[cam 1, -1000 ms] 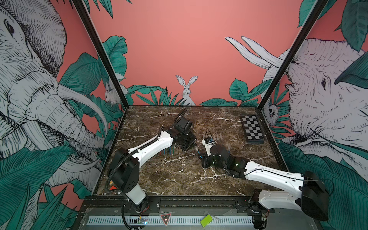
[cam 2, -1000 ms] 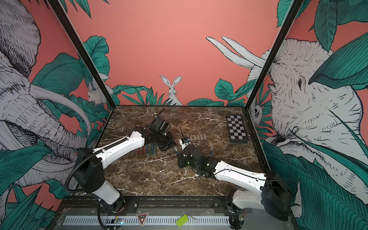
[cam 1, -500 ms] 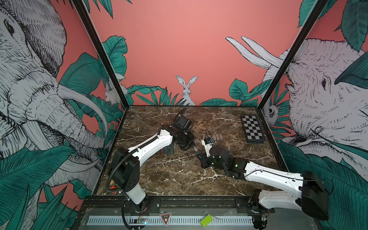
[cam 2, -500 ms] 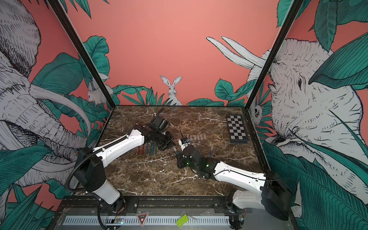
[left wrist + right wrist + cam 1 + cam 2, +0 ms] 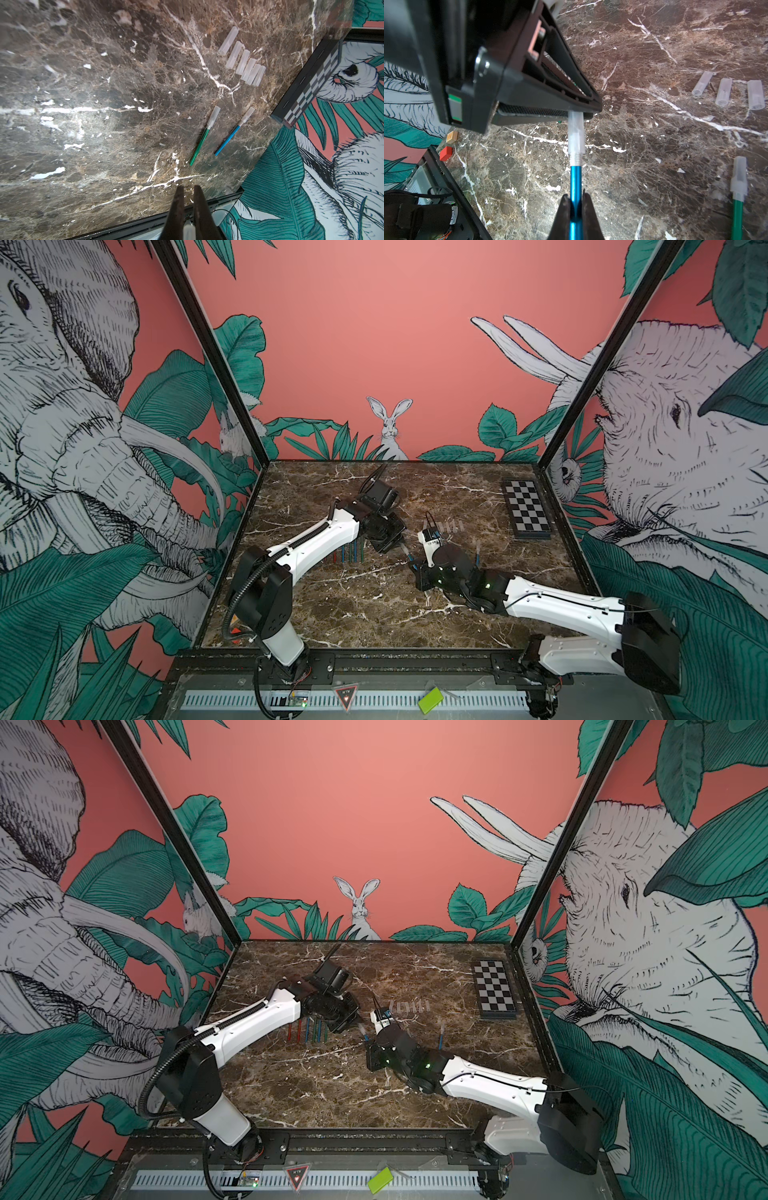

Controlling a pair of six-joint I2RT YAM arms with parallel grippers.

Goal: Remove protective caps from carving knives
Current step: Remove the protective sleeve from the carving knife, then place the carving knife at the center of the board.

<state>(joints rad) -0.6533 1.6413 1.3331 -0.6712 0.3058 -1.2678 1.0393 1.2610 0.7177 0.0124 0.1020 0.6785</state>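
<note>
- The right end effector [image 5: 575,196] is pinched narrow on the smooth, shiny handle of a blue knife [image 5: 575,178]. It holds the knife over the bench [image 5: 654,145], a glossy brown marble-look slab with white veins.
- A frosted, see-through plastic cap [image 5: 576,133] covers that knife's tip, just past a knurled silver collar. The cap's far end is clamped in the left end effector [image 5: 188,190], whose dark tapered fingers are nearly together.
- Six loose caps [image 5: 242,60], short cloudy tubes, lie side by side in a row on the bench.
- Near them lie a green knife [image 5: 199,145] and a second blue knife [image 5: 227,140], each capped, roughly parallel and apart.
- In a top view, a row of thin red, blue and green knives [image 5: 348,553] lies beside the left arm, which hides part of them.
- A flat black-and-white checkerboard [image 5: 525,510] sits at the bench's far right edge.
- A small wooden block [image 5: 451,137] and a red block [image 5: 446,153] lie near a bench edge.
</note>
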